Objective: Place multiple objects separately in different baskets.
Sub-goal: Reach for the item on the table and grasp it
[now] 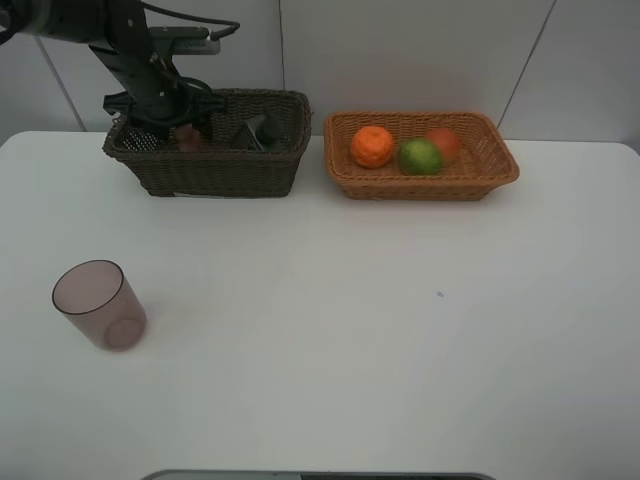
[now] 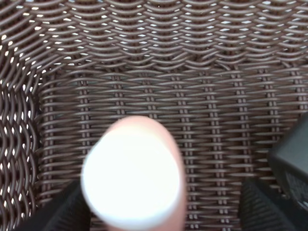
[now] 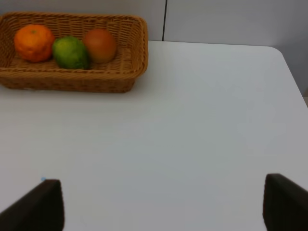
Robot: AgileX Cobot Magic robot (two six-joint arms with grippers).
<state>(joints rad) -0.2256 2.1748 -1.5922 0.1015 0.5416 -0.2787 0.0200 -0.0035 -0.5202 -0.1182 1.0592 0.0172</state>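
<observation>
Dark brown basket [image 1: 215,160], far edge of the table towards the left corner: contains the dark grey bottle [image 1: 255,132] and the pink white-capped bottle [image 2: 132,175], the latter between the spread fingers of the left gripper [image 2: 163,207]; contact cannot be confirmed. Light tan basket [image 1: 420,158], just beside it on the far edge: contains orange [image 1: 373,146], green fruit [image 1: 421,156] and peach-like fruit [image 1: 444,142], close together. Mauve cup [image 1: 98,304] stands upright near the left edge. Right gripper [image 3: 163,204]: fingers wide apart, holding nothing

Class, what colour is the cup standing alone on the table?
Translucent mauve cup, a brownish pink; the exterior high view shows it best.
</observation>
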